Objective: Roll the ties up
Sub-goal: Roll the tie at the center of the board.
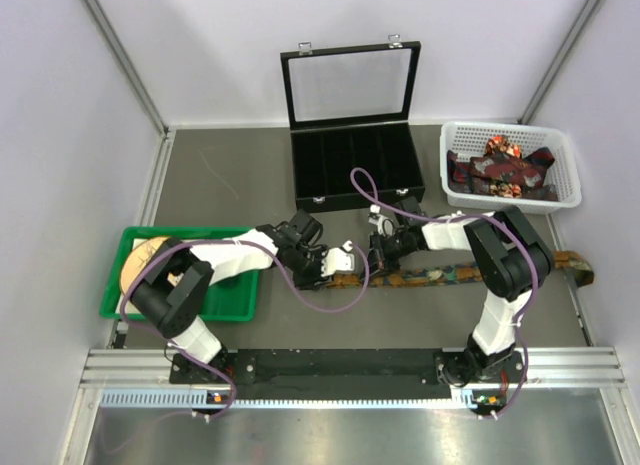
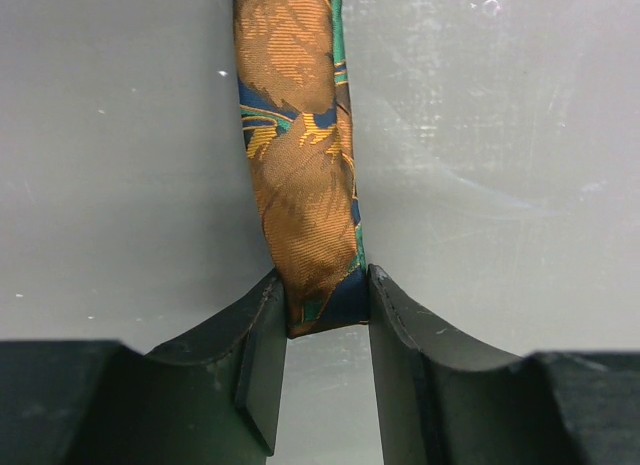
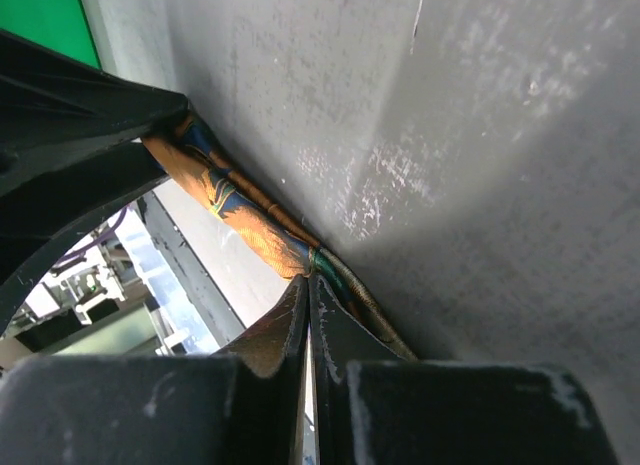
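Note:
One tie point(image 1: 470, 275), patterned in orange, brown, green and navy, lies stretched left to right across the grey table. My left gripper point(image 1: 338, 263) is shut on its narrow left end. In the left wrist view the tie point(image 2: 300, 165) runs straight away from the gripper point(image 2: 325, 305), its tip pinched between the fingers. My right gripper point(image 1: 377, 253) sits just to the right, low over the tie. In the right wrist view its fingers are pressed together point(image 3: 312, 280), with the tie's point(image 3: 250, 220) edge caught at their tips. More ties point(image 1: 500, 170) lie in the white basket.
An open black case point(image 1: 350, 165) with compartments stands at the back middle. The white basket point(image 1: 447, 160) is at the back right. A green tray point(image 1: 230, 300) holding a round tan object point(image 1: 145, 255) is at the left. The tie's wide end point(image 1: 578, 268) reaches the right side.

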`<state>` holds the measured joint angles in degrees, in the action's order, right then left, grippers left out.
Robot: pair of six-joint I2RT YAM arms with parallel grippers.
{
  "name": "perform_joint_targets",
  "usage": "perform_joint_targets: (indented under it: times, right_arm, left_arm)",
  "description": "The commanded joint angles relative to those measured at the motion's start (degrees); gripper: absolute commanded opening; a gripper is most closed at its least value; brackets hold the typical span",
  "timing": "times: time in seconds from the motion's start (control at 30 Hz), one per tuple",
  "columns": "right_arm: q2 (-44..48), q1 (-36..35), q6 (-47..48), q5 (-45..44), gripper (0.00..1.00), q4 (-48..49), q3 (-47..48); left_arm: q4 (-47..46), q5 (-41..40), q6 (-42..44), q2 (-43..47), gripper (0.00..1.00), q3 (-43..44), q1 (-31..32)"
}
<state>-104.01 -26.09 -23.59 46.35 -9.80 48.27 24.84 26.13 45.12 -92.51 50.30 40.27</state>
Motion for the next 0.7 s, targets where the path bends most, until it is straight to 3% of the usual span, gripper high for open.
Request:
perform_joint_targets:
  times: [0.0, 0.33, 0.67]
  right_arm:
    - [-1.5, -0.8, 2.0, -2.1, 0.00, 0.0, 2.0]
    - [-2.6, -0.8, 2.3, -3.4, 0.00, -1.2, 2.9]
    - [-1.3, -0.7, 2.4, -2.2, 0.00, -2.1, 4.0]
  left_arm:
    - [2.5, 0.5, -0.3, 2.5, 0.40, 1.4, 0.2]
    - [3.1, 3.5, -4.5, 1.9, 0.40, 8.9, 4.1]
    - [-4.2, 4.5, -10.1, -4.8, 0.40, 14.7, 8.4]
